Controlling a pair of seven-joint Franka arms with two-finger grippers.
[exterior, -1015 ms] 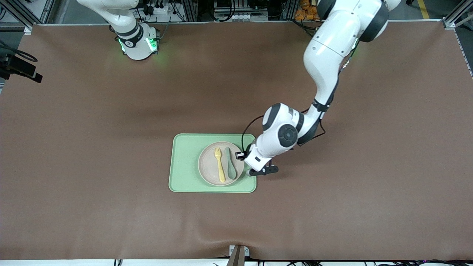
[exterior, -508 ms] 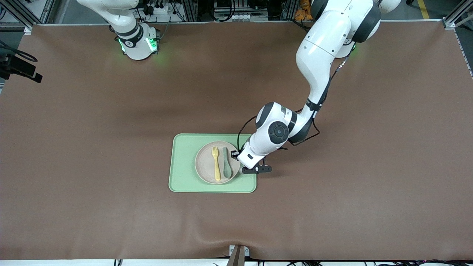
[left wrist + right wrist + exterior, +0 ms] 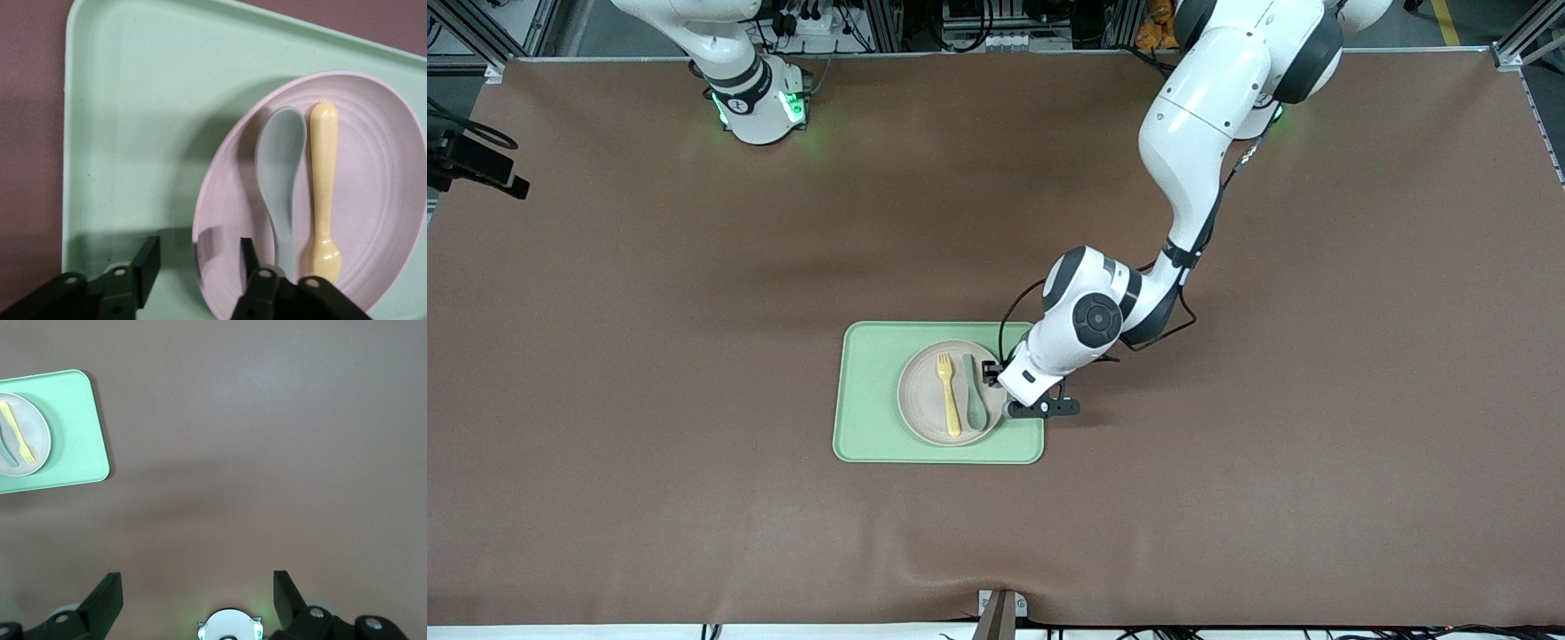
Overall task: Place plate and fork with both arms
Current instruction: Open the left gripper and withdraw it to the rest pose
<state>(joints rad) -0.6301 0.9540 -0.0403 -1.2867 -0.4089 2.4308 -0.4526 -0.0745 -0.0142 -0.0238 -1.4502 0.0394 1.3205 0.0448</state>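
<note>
Your left gripper (image 3: 193,263) is standing partly open astride the rim of the plate (image 3: 373,193), clamping nothing. The plate is sitting on the green tray (image 3: 133,133), carrying the fork (image 3: 323,193) and a spoon (image 3: 280,180). Lift straight up, sparing the rim. Your right gripper (image 3: 198,597) is waiting open over bare table.

left tool (image 3: 193,263) parted, right tool (image 3: 197,597) spread wide

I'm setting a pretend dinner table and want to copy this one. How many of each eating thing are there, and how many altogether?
Trays: 1, the green tray
Plates: 1, the plate on the tray
Forks: 1, the yellow fork on the plate
Spoons: 1, the grey-green spoon beside the fork on the plate
Total: 4
</note>
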